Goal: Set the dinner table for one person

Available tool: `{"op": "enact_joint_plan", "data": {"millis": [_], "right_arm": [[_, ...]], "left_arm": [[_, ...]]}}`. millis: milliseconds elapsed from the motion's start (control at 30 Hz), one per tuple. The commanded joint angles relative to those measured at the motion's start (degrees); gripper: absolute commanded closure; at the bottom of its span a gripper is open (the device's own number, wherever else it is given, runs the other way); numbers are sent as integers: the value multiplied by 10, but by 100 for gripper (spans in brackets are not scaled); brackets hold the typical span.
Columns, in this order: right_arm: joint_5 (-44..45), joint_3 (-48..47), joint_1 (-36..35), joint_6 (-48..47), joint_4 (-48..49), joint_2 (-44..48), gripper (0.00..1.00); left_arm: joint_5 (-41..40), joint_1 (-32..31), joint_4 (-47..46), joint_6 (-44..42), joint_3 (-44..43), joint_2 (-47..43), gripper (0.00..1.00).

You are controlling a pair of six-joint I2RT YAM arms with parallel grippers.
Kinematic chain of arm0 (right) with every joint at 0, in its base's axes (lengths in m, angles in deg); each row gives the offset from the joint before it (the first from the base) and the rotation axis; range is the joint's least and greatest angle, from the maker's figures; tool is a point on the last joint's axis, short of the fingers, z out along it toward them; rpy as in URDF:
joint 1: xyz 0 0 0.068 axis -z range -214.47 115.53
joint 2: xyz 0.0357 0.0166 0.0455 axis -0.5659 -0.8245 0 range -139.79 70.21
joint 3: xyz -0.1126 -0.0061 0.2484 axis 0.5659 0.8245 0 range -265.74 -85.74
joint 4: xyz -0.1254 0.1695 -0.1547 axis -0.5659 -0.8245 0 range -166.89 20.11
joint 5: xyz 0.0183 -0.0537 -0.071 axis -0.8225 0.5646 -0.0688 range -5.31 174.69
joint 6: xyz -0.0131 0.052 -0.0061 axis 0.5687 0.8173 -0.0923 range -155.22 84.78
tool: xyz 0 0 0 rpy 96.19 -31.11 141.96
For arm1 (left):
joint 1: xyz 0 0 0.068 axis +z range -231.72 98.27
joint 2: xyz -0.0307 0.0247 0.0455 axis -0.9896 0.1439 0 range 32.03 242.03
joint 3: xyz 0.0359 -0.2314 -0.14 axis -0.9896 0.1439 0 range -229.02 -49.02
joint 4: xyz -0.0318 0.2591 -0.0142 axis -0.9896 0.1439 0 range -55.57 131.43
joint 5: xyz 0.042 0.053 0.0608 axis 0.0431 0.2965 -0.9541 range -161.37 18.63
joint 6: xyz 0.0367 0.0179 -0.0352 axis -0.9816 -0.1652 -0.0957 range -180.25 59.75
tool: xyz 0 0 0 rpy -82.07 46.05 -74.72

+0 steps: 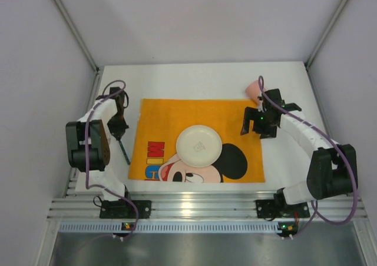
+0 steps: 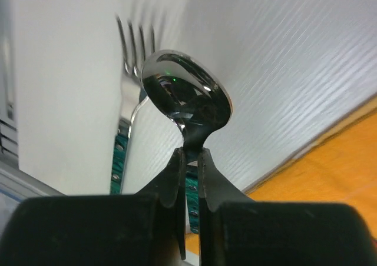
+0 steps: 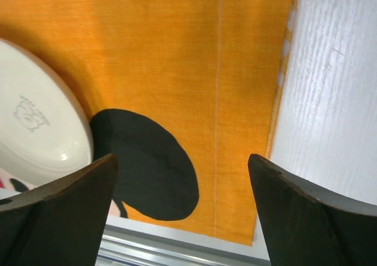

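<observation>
My left gripper (image 2: 191,155) is shut on the neck of a shiny spoon (image 2: 185,95) with a green handle, low over the white dinner table (image 2: 283,72) left of the orange Mickey Mouse mat (image 1: 197,116). A fork (image 2: 128,83) with a green handle lies on the table just beside the spoon. In the top view the left gripper (image 1: 119,130) covers most of the cutlery; one green handle (image 1: 125,153) sticks out. A white plate (image 1: 199,145) sits on the mat. My right gripper (image 1: 257,130) is open and empty above the mat's right edge (image 3: 277,113).
A pink cup (image 1: 254,90) lies on the table behind the right gripper. White walls enclose the table (image 1: 194,80) on three sides. An aluminium rail (image 1: 200,204) runs along the near edge. The plate's rim (image 3: 41,130) shows left of the right gripper's fingers.
</observation>
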Motion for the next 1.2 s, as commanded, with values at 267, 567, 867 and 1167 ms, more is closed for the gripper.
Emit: {"op": "enact_joint_plan", "data": {"millis": [267, 567, 867, 1167], "right_arm": [[-259, -89, -43, 9, 118, 29, 0], [-304, -155, -143, 46, 193, -47, 1], [-240, -154, -153, 32, 200, -91, 25], [-203, -111, -153, 30, 219, -58, 100]], "left_arm": [[115, -85, -44, 39, -187, -70, 100], [242, -319, -98, 119, -354, 20, 100], [306, -388, -151, 165, -431, 80, 100], [299, -395, -157, 166, -420, 83, 95]]}}
